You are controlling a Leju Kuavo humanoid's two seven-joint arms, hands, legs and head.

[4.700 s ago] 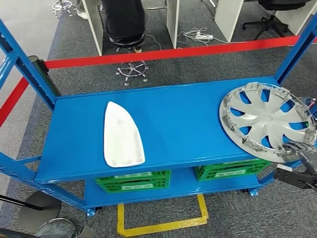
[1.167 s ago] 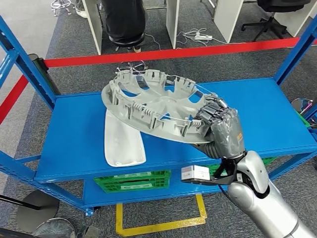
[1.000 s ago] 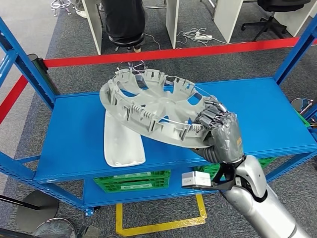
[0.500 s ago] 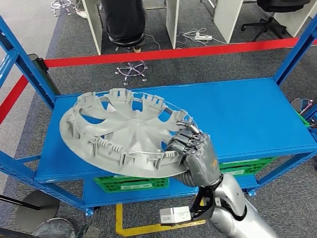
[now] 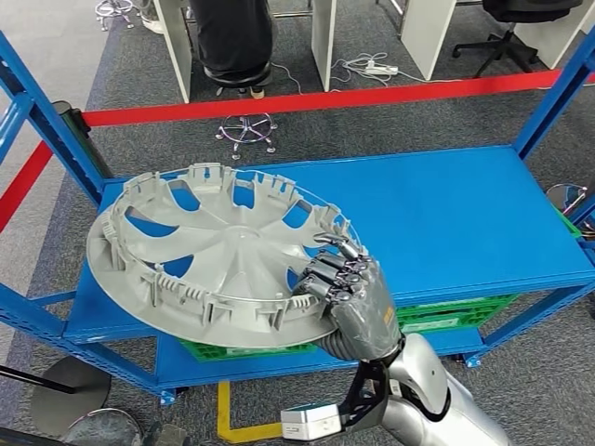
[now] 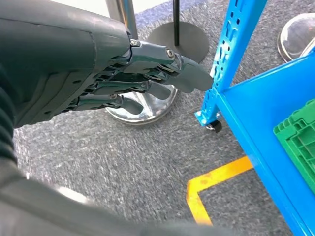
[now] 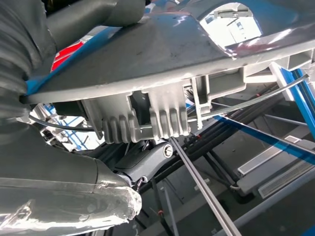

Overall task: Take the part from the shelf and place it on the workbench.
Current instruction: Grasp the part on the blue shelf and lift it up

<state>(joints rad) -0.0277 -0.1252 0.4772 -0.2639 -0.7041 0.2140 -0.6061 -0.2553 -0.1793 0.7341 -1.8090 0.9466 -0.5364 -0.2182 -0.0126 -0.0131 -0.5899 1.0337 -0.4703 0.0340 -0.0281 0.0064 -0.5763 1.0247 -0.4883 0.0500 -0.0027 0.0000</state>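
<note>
Hubcap (image 5: 210, 260), grey and turned inner side up, is gripped at its near rim by the right hand (image 5: 354, 302); its dark fingers (image 5: 330, 269) curl over the edge from above while the palm sits beneath. From the fingers the disc stretches away toward the robot's left, tilted slightly, above the left half of the blue shelf (image 5: 456, 214), covering most of that end. In the right wrist view the hubcap's ribbed clips (image 7: 163, 118) and wire ring run just past the thumb (image 7: 93, 14), which presses on the smooth face, with fingers (image 7: 148, 160) under the rim.

Left hand (image 6: 111, 69) hangs low beside the shelf's corner post (image 6: 230, 49), holding nothing; its fingers (image 6: 174, 69) lie stretched out and close together, above grey carpet. Beyond those fingertips sit a round chrome base (image 6: 148, 105) and a dark round stand base (image 6: 178, 39). Yellow floor tape (image 6: 219, 177) and a green crate (image 6: 300, 142) on the lower shelf level lie past them.

Beyond the shelf, red tape (image 5: 316, 98) crosses the carpet, and a seated person (image 5: 231, 42) is at the desks.
</note>
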